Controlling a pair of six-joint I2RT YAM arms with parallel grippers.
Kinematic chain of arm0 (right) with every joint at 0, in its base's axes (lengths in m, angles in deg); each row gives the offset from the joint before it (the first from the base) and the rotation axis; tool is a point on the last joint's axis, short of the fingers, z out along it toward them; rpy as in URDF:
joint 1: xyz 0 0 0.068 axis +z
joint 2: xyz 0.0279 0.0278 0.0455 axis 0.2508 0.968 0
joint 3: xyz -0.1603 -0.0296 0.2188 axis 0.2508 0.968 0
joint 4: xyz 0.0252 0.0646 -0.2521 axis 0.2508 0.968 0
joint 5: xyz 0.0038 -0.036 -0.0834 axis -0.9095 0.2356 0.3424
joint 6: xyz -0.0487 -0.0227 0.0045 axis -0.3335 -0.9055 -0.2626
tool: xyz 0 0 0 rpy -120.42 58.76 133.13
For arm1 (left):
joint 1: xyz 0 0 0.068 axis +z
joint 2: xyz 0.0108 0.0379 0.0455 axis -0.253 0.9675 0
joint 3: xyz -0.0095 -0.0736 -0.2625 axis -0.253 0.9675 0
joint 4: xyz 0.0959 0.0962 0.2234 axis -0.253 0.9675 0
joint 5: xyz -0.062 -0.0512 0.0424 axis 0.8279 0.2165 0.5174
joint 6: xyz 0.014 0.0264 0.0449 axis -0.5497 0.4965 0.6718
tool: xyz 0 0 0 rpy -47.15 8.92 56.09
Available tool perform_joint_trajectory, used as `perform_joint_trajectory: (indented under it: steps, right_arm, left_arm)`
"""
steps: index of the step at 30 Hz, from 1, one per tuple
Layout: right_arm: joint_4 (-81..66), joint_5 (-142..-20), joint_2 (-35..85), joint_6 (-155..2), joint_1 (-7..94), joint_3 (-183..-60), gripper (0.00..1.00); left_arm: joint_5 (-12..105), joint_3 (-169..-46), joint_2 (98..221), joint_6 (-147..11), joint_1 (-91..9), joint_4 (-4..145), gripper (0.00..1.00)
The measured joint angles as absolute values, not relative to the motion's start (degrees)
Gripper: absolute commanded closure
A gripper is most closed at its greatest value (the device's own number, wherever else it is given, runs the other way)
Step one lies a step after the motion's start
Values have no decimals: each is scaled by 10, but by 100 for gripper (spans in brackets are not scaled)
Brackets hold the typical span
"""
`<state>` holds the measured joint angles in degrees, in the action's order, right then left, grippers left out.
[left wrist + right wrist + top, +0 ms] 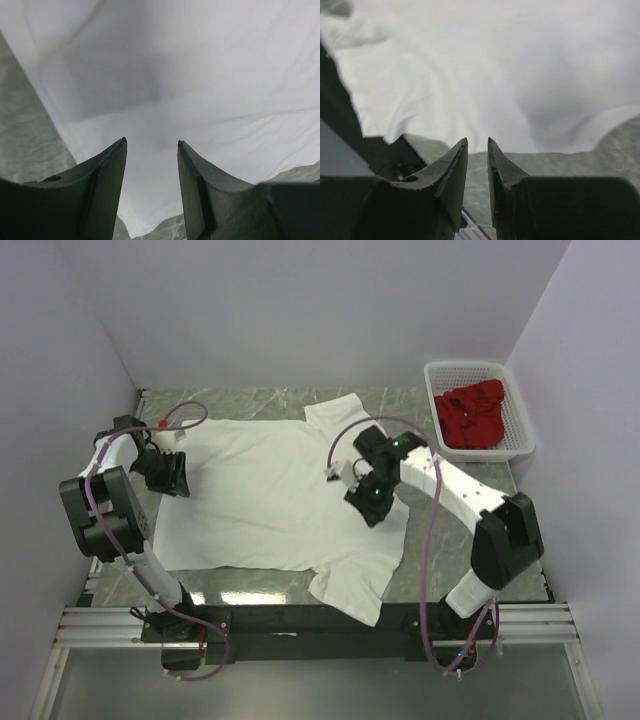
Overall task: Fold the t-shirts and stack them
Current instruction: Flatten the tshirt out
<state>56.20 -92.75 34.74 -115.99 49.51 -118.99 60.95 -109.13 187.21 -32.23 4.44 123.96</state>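
The white t-shirt (270, 490) lies spread flat on the grey marble table (460, 570), with one sleeve at the back and one at the near edge. My left gripper (170, 475) is open and empty, low over the shirt's left edge; its wrist view shows the jaws (151, 142) apart above white cloth (200, 75). My right gripper (372, 502) hovers over the shirt's right part. Its jaws (477, 141) stand a narrow gap apart with nothing between them, above white cloth (470, 75). The deep red t-shirt (472, 417) lies crumpled in the basket.
The white slotted basket (520, 410) stands at the back right corner. Grey walls close in the left, back and right sides. Bare table shows beside the shirt's left edge (25, 125) and near its front edge (560, 160). The arms' mounting rail (300, 620) runs along the near edge.
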Motion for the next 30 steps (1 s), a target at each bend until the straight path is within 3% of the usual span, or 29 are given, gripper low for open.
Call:
perform_joint_trajectory:
  steps: [9, 23, 27, 30]
  right_arm:
    - [510, -877, 545, -1121, 348, -1268, 70]
    - [520, -858, 520, -1125, 353, -1158, 69]
    - [562, -909, 519, -1129, 344, -1221, 63]
    - [575, -962, 524, -1116, 309, -1359, 58]
  left_arm:
    - [615, -1101, 1869, -323, 44, 1228, 50]
    - [563, -974, 1842, -315, 52, 1225, 52]
    - [581, -1010, 1842, -304, 54, 1269, 46]
    - [626, -1117, 1849, -308, 55, 1292, 38]
